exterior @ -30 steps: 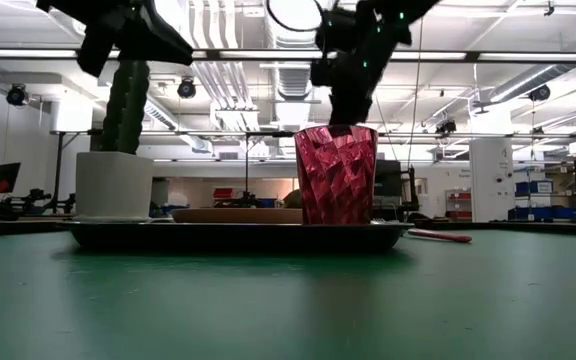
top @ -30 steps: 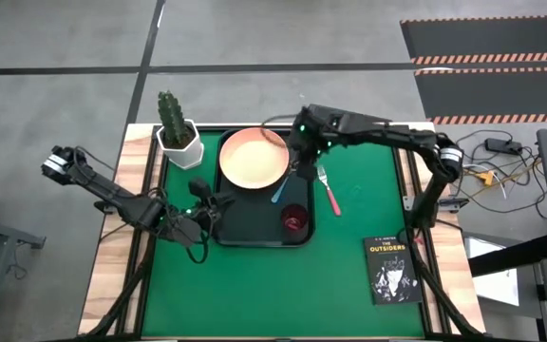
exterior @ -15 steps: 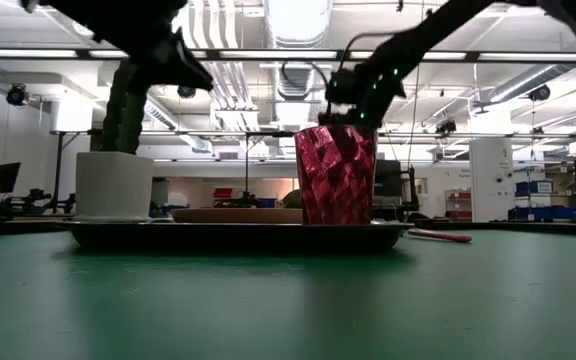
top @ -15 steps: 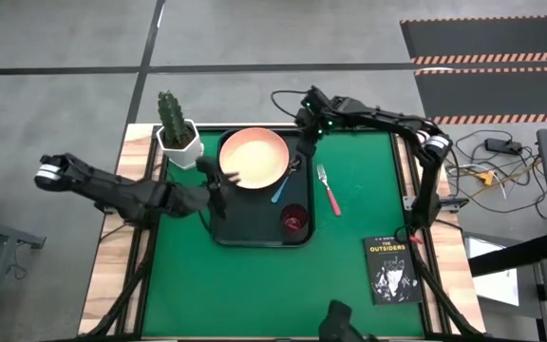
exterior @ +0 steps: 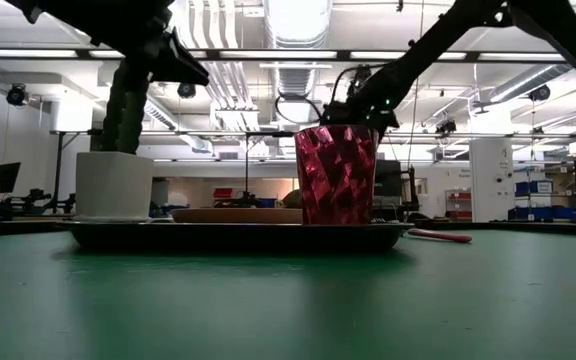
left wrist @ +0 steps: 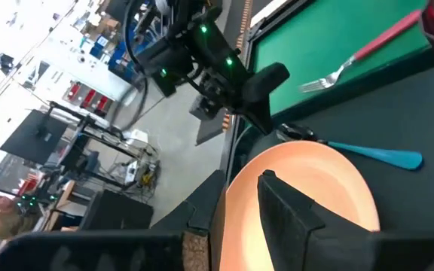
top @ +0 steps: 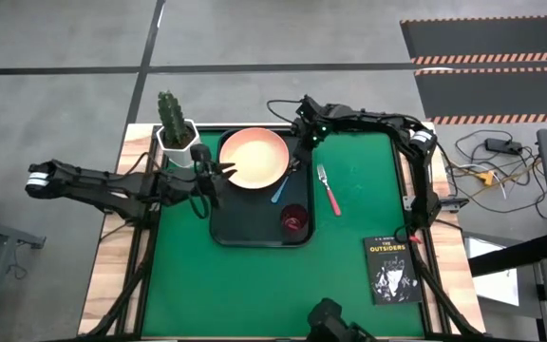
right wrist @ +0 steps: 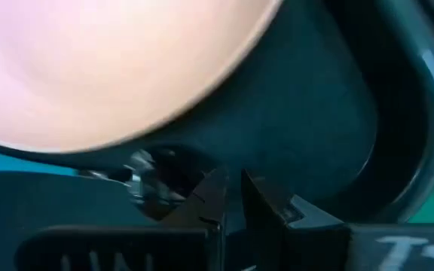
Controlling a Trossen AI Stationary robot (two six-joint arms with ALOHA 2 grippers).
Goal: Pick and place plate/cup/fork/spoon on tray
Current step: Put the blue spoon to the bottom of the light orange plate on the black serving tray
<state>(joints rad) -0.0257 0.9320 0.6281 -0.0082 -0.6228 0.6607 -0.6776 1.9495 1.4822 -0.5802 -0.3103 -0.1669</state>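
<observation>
The salmon-pink plate [top: 253,158] lies in the far half of the dark tray [top: 245,228]. The maroon cup [top: 294,219] stands upright in the tray's near right corner. The blue-handled spoon [top: 281,190] lies in the tray beside the plate. The pink-handled fork [top: 329,190] lies on the green mat, right of the tray. My left gripper [top: 220,172] is open at the plate's left rim, with one finger [left wrist: 288,214] over the plate. My right gripper [top: 303,148] is slightly open and empty at the spoon's bowl [right wrist: 153,181], by the plate's right rim. My left gripper comes at the plate's left rim [left wrist: 236,196] level from the table's left. One finger is above the plate's face and the rest lies outside the rim. I cannot tell whether it touches the plate, which lies flat in the tray.
A cactus in a white pot [top: 179,133] stands at the tray's far left corner, close behind my left arm. A black book [top: 390,271] lies at the near right of the mat. Open green mat lies in front of the tray.
My left gripper has gone from the tray's near left side toward the far edge and up to the plate's left rim. My right gripper has stayed near the spoon's bowl. Plate, cup, spoon and fork have stayed put.
</observation>
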